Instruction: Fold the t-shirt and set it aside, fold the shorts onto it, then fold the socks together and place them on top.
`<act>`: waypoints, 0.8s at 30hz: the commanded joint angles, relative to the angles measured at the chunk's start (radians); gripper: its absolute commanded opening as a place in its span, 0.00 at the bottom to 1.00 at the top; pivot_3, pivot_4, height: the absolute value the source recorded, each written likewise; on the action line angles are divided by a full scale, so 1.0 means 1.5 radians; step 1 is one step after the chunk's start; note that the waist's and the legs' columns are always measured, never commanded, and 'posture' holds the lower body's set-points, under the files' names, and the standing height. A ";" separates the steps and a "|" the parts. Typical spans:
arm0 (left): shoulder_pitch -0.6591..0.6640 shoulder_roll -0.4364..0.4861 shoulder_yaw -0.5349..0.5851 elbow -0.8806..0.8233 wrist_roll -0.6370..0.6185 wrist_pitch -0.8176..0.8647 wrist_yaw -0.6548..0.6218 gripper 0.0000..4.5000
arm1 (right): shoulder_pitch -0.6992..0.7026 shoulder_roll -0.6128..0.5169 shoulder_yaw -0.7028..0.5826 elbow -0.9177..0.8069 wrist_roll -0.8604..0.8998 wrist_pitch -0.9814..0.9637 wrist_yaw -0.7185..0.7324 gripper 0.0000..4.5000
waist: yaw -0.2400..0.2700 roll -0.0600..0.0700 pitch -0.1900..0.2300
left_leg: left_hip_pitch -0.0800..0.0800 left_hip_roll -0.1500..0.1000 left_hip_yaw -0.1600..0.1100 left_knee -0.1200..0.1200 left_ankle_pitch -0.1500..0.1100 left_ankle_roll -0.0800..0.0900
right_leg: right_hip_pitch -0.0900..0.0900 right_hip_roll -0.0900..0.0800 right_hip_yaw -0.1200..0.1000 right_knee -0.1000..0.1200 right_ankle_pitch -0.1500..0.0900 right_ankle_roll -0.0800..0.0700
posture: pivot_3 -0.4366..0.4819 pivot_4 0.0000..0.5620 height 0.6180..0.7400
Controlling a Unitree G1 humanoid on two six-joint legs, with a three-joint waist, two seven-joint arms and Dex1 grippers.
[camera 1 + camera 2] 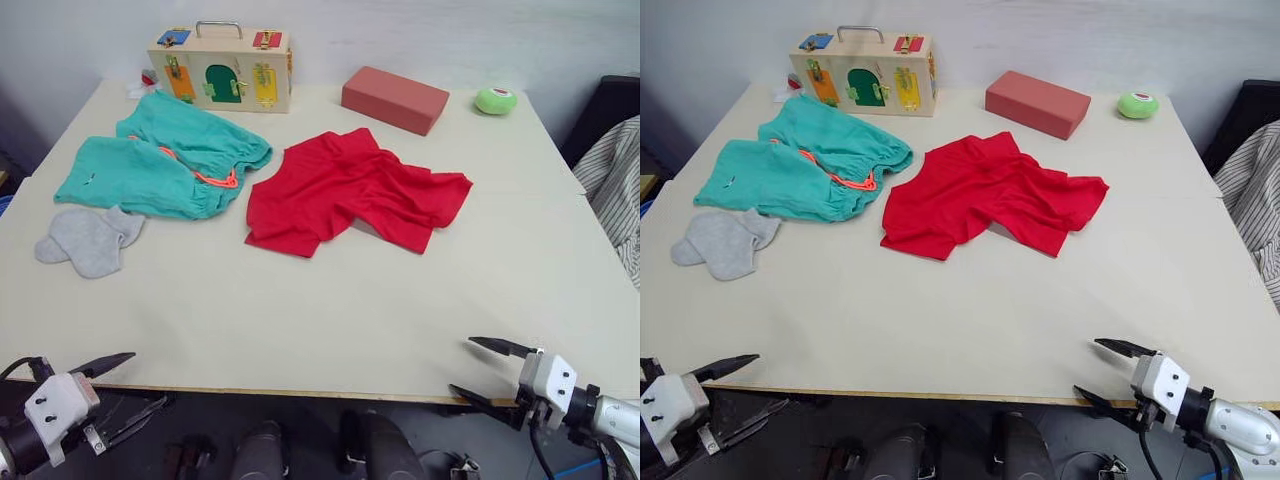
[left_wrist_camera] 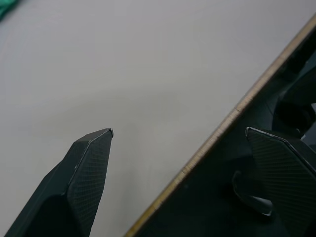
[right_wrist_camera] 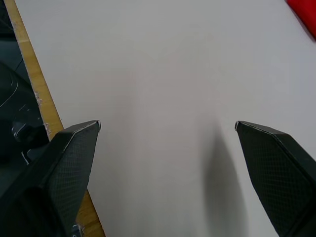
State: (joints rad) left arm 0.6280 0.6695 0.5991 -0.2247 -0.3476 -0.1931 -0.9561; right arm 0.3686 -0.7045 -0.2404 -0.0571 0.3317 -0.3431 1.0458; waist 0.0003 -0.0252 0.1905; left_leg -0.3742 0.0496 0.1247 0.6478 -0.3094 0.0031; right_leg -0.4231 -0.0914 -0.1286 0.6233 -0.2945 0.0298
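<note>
The red t-shirt [image 1: 350,190] lies crumpled at the middle of the table [image 1: 330,310]. To its left the teal shorts [image 1: 160,160] are spread out, their orange drawstring [image 1: 215,180] showing. The grey socks [image 1: 90,240] lie together in front of the shorts near the table's left side. My left gripper [image 1: 135,385] hangs open at the table's front left edge, holding nothing. Over the front right edge my right gripper [image 1: 475,367] is open and empty too. A corner of the t-shirt [image 3: 306,15] shows in the right wrist view.
A wooden latch box with a metal handle [image 1: 220,70] stands at the back left. A salmon-red block [image 1: 395,98] and a small green round object [image 1: 496,100] sit at the back right. Striped fabric [image 1: 620,180] hangs beside the table's right edge.
</note>
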 commanded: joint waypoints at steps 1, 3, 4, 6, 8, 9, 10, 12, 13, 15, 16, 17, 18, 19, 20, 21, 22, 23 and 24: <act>-0.008 0.006 -0.016 -0.017 -0.032 0.034 -0.010 1.00 | -0.003 0.011 0.005 -0.039 0.005 0.007 -0.019 1.00 | 0.000 0.000 0.000 | 0.000 0.000 0.000 0.000 0.000 0.000 | 0.000 0.000 0.000 0.000 0.000 0.000 | 0.48 0.27 1.00; -0.033 0.017 -0.033 -0.051 -0.068 0.096 -0.004 1.00 | -0.019 0.016 0.005 -0.059 0.014 0.032 -0.039 1.00 | 0.000 0.000 0.000 | 0.000 0.000 0.000 0.000 0.000 0.001 | 0.000 0.000 0.000 0.000 0.000 0.000 | 0.48 0.27 1.00; -0.059 0.030 -0.046 -0.074 -0.088 0.141 0.008 1.00 | -0.035 0.019 0.005 -0.071 0.022 0.053 -0.054 1.00 | 0.000 0.000 0.000 | 0.000 0.000 0.000 0.000 0.001 0.001 | 0.000 0.000 0.000 0.001 0.000 0.000 | 0.48 0.27 1.00; -0.099 0.050 -0.062 -0.101 -0.111 0.201 0.018 1.00 | -0.057 0.024 0.005 -0.087 0.029 0.085 -0.076 1.00 | 0.003 0.000 0.000 | 0.000 0.000 0.000 0.001 0.001 0.001 | 0.000 0.000 0.000 0.002 0.000 0.000 | 0.48 0.27 1.00; -0.181 0.086 -0.100 -0.105 -0.118 0.273 0.031 1.00 | -0.100 0.023 0.017 -0.102 0.021 0.121 -0.095 1.00 | 0.007 0.000 0.000 | 0.000 0.000 -0.001 0.001 0.001 0.000 | 0.000 0.000 0.000 0.002 0.001 0.000 | 0.48 0.27 1.00; -0.230 0.096 -0.124 -0.099 -0.109 0.294 0.043 1.00 | -0.120 0.023 0.022 -0.106 0.014 0.136 -0.106 1.00 | 0.009 0.001 0.000 | 0.001 0.000 -0.001 0.001 0.002 0.000 | 0.001 0.000 0.000 0.003 0.001 0.000 | 0.48 0.27 1.00; -0.290 0.099 -0.154 -0.085 -0.091 0.295 0.052 1.00 | -0.146 0.023 0.031 -0.108 0.002 0.158 -0.122 1.00 | 0.010 0.001 0.000 | 0.001 0.000 -0.001 0.001 0.002 -0.001 | 0.001 0.000 0.000 0.003 0.001 0.000 | 0.48 0.27 1.00; -0.399 0.099 -0.223 -0.044 -0.039 0.307 0.075 1.00 | -0.206 0.028 0.058 -0.101 -0.025 0.199 -0.151 1.00 | 0.014 0.002 0.000 | 0.001 -0.001 -0.001 0.001 0.003 0.001 | 0.001 0.000 0.000 0.004 0.001 0.000 | 0.48 0.27 1.00; -0.451 0.094 -0.258 -0.018 -0.011 0.309 0.083 1.00 | -0.238 0.028 0.077 -0.094 -0.044 0.236 -0.170 1.00 | 0.014 0.002 0.000 | 0.001 -0.001 -0.001 0.001 0.004 0.002 | 0.001 0.000 0.000 0.004 0.001 0.000 | 0.48 0.27 1.00; -0.590 0.065 -0.351 0.071 0.055 0.300 0.082 1.00 | -0.339 0.048 0.142 -0.038 -0.128 0.260 -0.209 1.00 | 0.013 0.002 0.000 | 0.002 -0.001 0.000 0.001 0.004 0.002 | 0.001 0.000 0.000 0.005 0.002 0.000 | 0.48 0.27 1.00; -0.651 0.046 -0.388 0.116 0.081 0.301 0.085 1.00 | -0.383 0.065 0.165 -0.006 -0.166 0.265 -0.239 1.00 | 0.012 0.001 0.000 | 0.002 -0.001 0.000 0.001 0.005 0.001 | 0.000 0.000 0.000 0.006 0.002 0.000 | 0.48 0.27 1.00; -0.704 0.031 -0.426 0.159 0.110 0.297 0.080 1.00 | -0.420 0.080 0.183 0.023 -0.187 0.279 -0.258 1.00 | 0.012 0.001 0.000 | 0.002 -0.001 0.001 0.001 0.007 -0.001 | 0.000 0.000 0.000 0.007 0.002 0.000 | 0.48 0.27 1.00; -0.735 0.025 -0.453 0.188 0.137 0.289 0.075 1.00 | -0.443 0.091 0.192 0.043 -0.200 0.296 -0.274 1.00 | 0.013 0.001 0.000 | 0.001 -0.002 0.001 0.001 0.007 -0.002 | 0.000 0.000 0.000 0.007 0.002 0.000 | 0.48 0.27 1.00; -0.752 0.023 -0.469 0.208 0.154 0.281 0.071 1.00 | -0.456 0.097 0.197 0.054 -0.209 0.306 -0.283 1.00 | 0.012 0.001 0.000 | 0.001 -0.002 0.001 0.001 0.008 -0.003 | -0.001 0.000 0.000 0.008 0.002 0.000 | 0.48 0.27 1.00; -0.774 0.019 -0.492 0.237 0.174 0.263 0.058 1.00 | -0.474 0.101 0.206 0.071 -0.222 0.323 -0.288 1.00 | 0.009 0.001 0.000 | -0.001 -0.002 0.002 0.001 0.009 -0.003 | -0.003 0.000 0.001 0.010 0.002 0.000 | 0.48 0.27 1.00; -0.796 0.011 -0.507 0.265 0.187 0.261 0.054 1.00 | -0.490 0.107 0.214 0.089 -0.231 0.328 -0.292 1.00 | 0.008 0.001 0.000 | -0.001 -0.002 0.003 0.001 0.009 -0.003 | -0.004 0.000 0.002 0.011 0.002 0.000 | 0.48 0.27 1.00; -0.815 0.002 -0.518 0.289 0.194 0.256 0.050 1.00 | -0.505 0.112 0.219 0.103 -0.237 0.336 -0.297 1.00 | 0.006 0.001 0.000 | -0.001 -0.002 0.003 0.001 0.009 -0.003 | -0.004 0.000 0.001 0.011 0.002 0.000 | 0.48 0.27 1.00; -0.831 -0.008 -0.526 0.310 0.201 0.247 0.048 1.00 | -0.517 0.117 0.223 0.116 -0.240 0.342 -0.300 1.00 | 0.002 0.001 0.000 | -0.001 -0.002 0.003 0.000 0.009 -0.003 | -0.004 0.001 0.001 0.011 0.002 0.000 | 0.48 0.27 1.00; -0.841 -0.014 -0.529 0.325 0.204 0.240 0.048 1.00 | -0.524 0.120 0.224 0.123 -0.241 0.345 -0.303 1.00 | 0.000 0.001 0.000 | -0.001 -0.001 0.004 0.001 0.009 -0.003 | -0.004 0.001 0.002 0.010 0.001 0.000 | 0.48 0.27 1.00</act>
State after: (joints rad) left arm -0.6052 0.6537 -0.1899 0.2527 -0.0564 0.2001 -0.8776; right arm -0.4118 -0.5289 0.0954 0.1043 -0.0079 0.1555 0.6148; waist 0.0004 -0.0240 0.1899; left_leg -0.3766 0.0472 0.1307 0.6506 -0.2964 -0.0002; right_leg -0.4288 -0.0903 -0.1263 0.6384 -0.2919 0.0305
